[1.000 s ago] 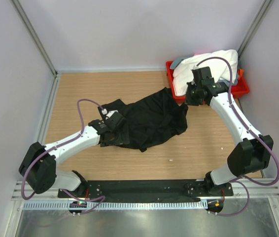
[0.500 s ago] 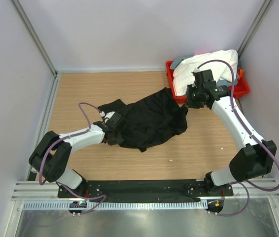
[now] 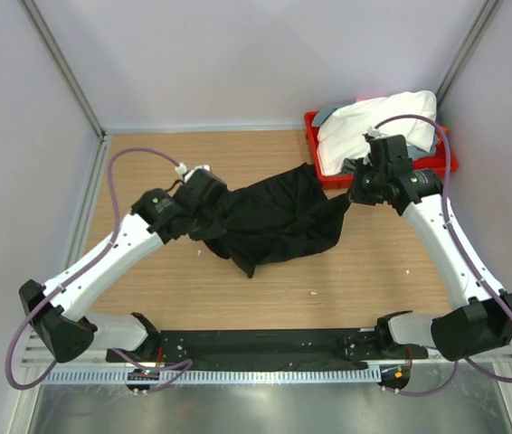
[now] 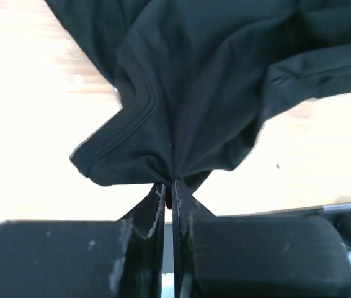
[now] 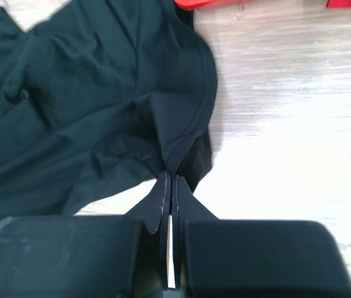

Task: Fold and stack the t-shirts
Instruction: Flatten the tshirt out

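the left gripper (image 4: 170, 186) pinches one bunched edge of the black t-shirt (image 3: 274, 221), and the right gripper (image 5: 170, 181) pinches its opposite hem. it spreads between them over the table (image 3: 147, 163).

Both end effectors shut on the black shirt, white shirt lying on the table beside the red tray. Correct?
The white shirt is heaped in the red tray, not beside it; the top external view shows it. Left end effector and right end effector are both shut on the black shirt.
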`<state>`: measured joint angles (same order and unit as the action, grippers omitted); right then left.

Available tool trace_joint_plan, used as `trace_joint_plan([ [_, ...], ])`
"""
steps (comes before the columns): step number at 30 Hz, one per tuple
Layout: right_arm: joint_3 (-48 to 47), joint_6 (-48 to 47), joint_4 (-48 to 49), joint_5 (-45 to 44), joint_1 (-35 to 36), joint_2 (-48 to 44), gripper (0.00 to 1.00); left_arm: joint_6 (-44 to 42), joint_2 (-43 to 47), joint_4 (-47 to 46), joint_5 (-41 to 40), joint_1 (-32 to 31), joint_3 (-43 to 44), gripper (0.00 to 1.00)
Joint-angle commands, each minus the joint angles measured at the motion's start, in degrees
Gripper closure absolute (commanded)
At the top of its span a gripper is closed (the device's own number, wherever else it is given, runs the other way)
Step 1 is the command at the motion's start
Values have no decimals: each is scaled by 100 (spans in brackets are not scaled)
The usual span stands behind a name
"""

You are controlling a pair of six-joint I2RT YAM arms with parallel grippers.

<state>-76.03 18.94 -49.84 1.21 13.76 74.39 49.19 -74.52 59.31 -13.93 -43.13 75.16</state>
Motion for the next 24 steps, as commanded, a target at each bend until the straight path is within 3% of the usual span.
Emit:
trace_joint_plan([
  [1,-105,40,-17,72,13,-223,99,-618,-245,1408,-40,129,1084,98],
  [5,-385,57,124,-33,4,233,99,-1498,-1823,1198,767,989,2107,100],
  [7,-605,57,238,-68,4,618,99,-1867,-2589,987,1322,1637,2815,95],
  [8,-676,57,299,-95,-5,751,99,-1947,-3464,1151,1306,1807,3177,79],
  [9,-781,40,274,-95,-14,909,98,-2044,-4038,1310,1323,2052,3616,72],
  [10,-991,22,221,-95,-66,1189,99,-2175,-4531,1520,1288,2116,4603,59],
  [12,-1133,-4,177,-288,-145,1411,99,-2291,-5741,2433,1148,2090,6098,52],
  [14,-1204,-22,177,-236,-233,1569,99,-2212,-5645,2184,911,1941,5889,43],
  [16,-1169,-31,177,-271,-268,1596,99,-2116,-4961,1797,622,1704,4986,34],
  [24,-730,-13,414,81,-277,1456,99,-1106,-2280,337,338,1343,1403,34],
])
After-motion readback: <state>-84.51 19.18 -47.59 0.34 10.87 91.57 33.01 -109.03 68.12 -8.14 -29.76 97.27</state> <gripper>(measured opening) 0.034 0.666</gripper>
